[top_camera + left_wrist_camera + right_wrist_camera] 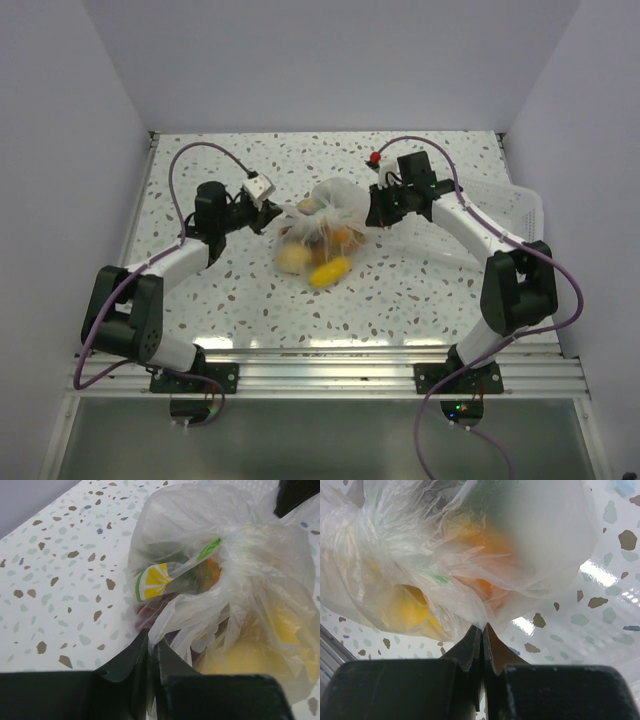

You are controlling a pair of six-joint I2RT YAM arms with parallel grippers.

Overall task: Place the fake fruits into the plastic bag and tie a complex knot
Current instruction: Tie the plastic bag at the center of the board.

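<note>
Both pairs of jaws tight on plastic bag edges

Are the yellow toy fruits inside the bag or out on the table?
Inside. The fake fruits show yellow and orange through the clear plastic bag, whose crinkly film wraps over them in both wrist views.

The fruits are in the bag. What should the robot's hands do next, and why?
The left gripper and the right gripper each pinch the plastic bag from opposite sides, with the fake fruits already inside. So probably ease the grippers apart, to draw its film tight.
</note>
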